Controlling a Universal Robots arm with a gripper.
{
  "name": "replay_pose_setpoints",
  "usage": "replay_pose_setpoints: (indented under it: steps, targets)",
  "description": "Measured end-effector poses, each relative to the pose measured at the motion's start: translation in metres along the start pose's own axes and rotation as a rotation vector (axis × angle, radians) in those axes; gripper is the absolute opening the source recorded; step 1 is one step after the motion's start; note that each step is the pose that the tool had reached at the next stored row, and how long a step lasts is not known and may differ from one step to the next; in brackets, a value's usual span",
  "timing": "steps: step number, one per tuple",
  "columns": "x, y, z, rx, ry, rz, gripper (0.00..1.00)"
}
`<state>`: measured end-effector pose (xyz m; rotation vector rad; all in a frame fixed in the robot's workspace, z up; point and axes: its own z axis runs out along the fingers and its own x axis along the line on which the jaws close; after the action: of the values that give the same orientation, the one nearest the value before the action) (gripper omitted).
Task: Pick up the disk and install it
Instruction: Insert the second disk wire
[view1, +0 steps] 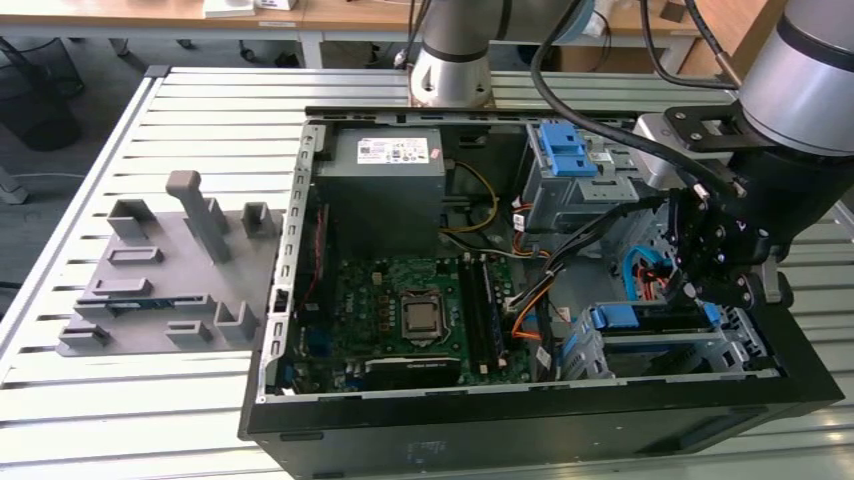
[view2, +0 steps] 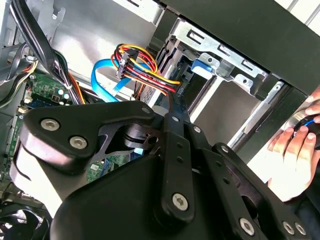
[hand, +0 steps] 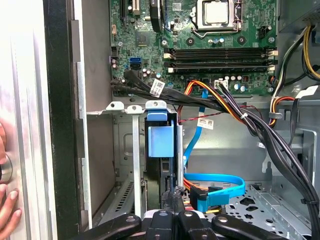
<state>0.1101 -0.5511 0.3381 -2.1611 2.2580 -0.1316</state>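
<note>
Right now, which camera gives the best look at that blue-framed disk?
The first wrist view: the disk sits edge-on in its bay, blue tab facing the camera. The exterior view shows its blue bracket beneath the end effector; the second wrist view catches the tab.

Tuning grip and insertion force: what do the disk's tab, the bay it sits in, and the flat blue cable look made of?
Disk's blue tab: looks like moulded plastic, matte, uniform colour.
Drive bay: seems bare sheet metal, dull grey, with folded tabs and punched holes.
Flat blue cable: probably a flexible plastic jacket, smooth, slightly glossy, bent in a loop.
</note>
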Motion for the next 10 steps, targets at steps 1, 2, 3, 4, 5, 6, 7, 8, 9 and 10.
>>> replay_pose_setpoints:
  steps: [1,2,3,4,5,6,7,8,9,10]
  targets:
    - [0.0,0.0,0.0,0.0,0.0,0.0,0.11]
    - [0.0,0.0001,0.0,0.0,0.0001,0.0,0.11]
    - [0.0001,0.0003,-0.0001,0.0,0.0001,0.0,0.11]
    - [0.0001,0.0004,-0.0001,0.0,0.0001,0.0,0.11]
    - [0.0001,0.0004,-0.0001,0.0,0.0,0.0,0.11]
    - [0.0002,0.0003,-0.0008,0.0,0.0004,0.0,0.11]
    - [0.0003,0.0003,-0.0023,-0.0005,0.0005,0.0,0.11]
    - [0.0004,0.0002,-0.0046,-0.0018,0.0002,0.0,0.11]
    - [0.0005,0.0,-0.0072,-0.0033,0.0003,0.0,0.11]
    - [0.0007,-0.0003,-0.0106,-0.0052,0.0005,0.0,0.11]
